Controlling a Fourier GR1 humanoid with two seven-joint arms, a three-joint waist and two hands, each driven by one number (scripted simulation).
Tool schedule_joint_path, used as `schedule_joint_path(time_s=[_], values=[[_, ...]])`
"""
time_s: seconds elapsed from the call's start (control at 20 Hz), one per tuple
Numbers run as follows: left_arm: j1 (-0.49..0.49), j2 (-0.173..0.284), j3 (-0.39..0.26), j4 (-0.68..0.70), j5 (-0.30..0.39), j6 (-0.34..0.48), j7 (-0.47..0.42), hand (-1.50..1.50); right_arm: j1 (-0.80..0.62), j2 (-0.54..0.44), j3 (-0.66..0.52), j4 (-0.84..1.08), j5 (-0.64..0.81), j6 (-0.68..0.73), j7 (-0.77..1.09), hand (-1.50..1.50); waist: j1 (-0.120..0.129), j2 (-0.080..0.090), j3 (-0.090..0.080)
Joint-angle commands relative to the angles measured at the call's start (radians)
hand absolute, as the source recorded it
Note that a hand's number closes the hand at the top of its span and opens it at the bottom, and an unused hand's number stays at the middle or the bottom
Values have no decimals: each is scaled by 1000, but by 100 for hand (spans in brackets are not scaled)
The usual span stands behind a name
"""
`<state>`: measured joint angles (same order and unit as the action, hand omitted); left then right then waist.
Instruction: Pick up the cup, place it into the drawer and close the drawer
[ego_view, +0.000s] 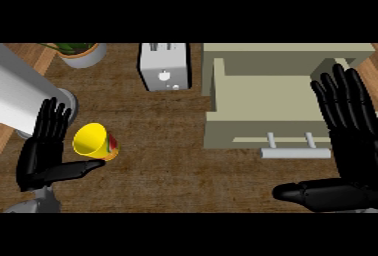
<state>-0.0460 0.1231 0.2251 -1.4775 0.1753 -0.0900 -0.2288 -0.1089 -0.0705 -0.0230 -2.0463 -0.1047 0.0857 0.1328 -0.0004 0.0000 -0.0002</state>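
Brown wooden counter (170, 150); the beige drawer (258, 95) stands open left of the open right hand (347, 125). The yellow cup (94, 141) sits just right of the open left hand (44, 150).

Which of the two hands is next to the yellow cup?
The left hand: its thumb reaches in front of the yellow cup. The right hand is over by the open drawer.

A home kitchen, by the look of it. A white two-slot toaster (165, 66) stands on the brown wood-grain counter (170, 150), about level with the fingertips of the right hand. A leafy green plant in a grey pot (80, 53) sits beside it, and a beige open drawer with a pale bar handle (273, 107) lies just left of the right fingers (341, 100).
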Motion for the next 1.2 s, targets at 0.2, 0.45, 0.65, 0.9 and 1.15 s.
schedule_joint_path(time_s=[0.2, 0.45, 0.65, 0.9, 1.15], values=[[-19, 9, 18, 252, -21, -53, -189, -150, -42, -33, -59, 31, -63, 29, 24, -150, -1, 1, 0], [-77, 73, 61, 372, -2, -85, -210, -150, 70, 12, 15, -32, 2, 26, -32, -150, -2, 0, 0], [-53, 68, 61, 464, -7, -113, -315, -150, 39, -7, -25, -18, -38, 34, -13, -150, -1, 0, 0], [-102, 75, 84, 626, -14, -111, -433, -150, 18, -19, -49, -64, -88, 38, 44, -150, -4, 1, 0], [-154, 85, 71, 694, -21, -84, -450, -150, -9, 18, 25, -25, -4, 3, 38, -150, -1, 0, 0]])
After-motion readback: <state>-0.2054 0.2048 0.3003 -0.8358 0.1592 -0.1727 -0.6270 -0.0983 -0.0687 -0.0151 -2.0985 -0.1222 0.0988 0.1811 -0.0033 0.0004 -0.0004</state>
